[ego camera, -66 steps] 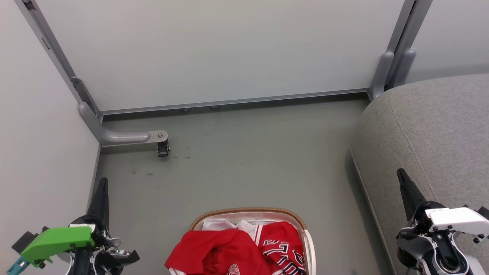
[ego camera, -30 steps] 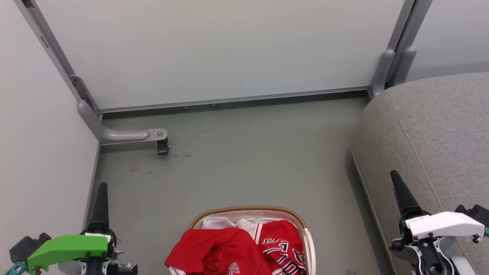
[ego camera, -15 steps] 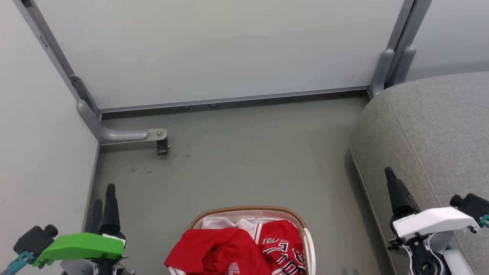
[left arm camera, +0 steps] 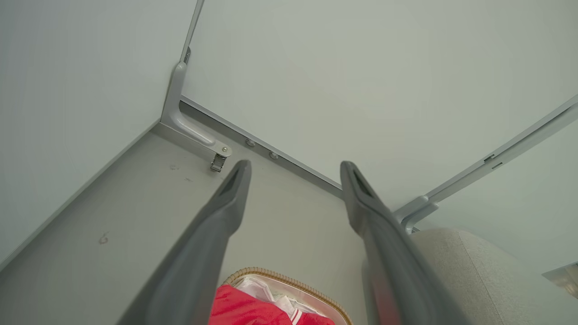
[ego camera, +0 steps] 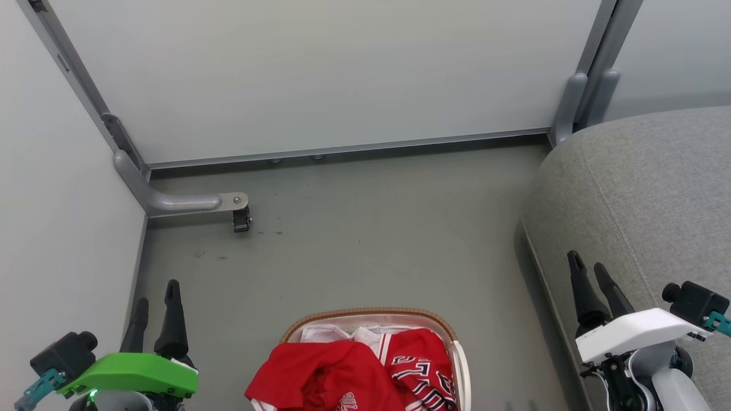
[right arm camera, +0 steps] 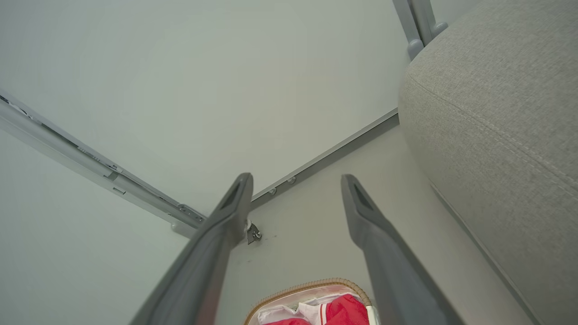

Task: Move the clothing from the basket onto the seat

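Head view, with both wrist views. The clothing (ego camera: 342,371), a crumpled heap of red jerseys with white trim and black-and-white lettering, lies in the basket (ego camera: 371,313), which stands on the grey floor (ego camera: 371,228) at the lower centre, its near part cut off by the picture's edge. One red fold drapes over the basket's left rim, and white liner cloth shows at the far end. The seat (ego camera: 645,188) rises just to the right of the basket, apart from it by a narrow strip of floor, and carries no garment. The left claw (ego camera: 155,293) hangs over bare floor beside the left wall panel, its two dark fingers spread and holding nothing. The right claw (ego camera: 586,261) hangs over the seat's near edge, likewise spread and empty. Both claws point towards the far wall, so the heap lies between them and nearer the robot than their fingertips; in each wrist view the basket sits low between the fingers, at the bottom edge. The red cloth runs crosswise over the basket's width. The two arms look about equally near, the left slightly favoured by the overhanging fold and the right by its place at the seat. Either claw would probably have to tip down and swing inward. No transfer has begun.
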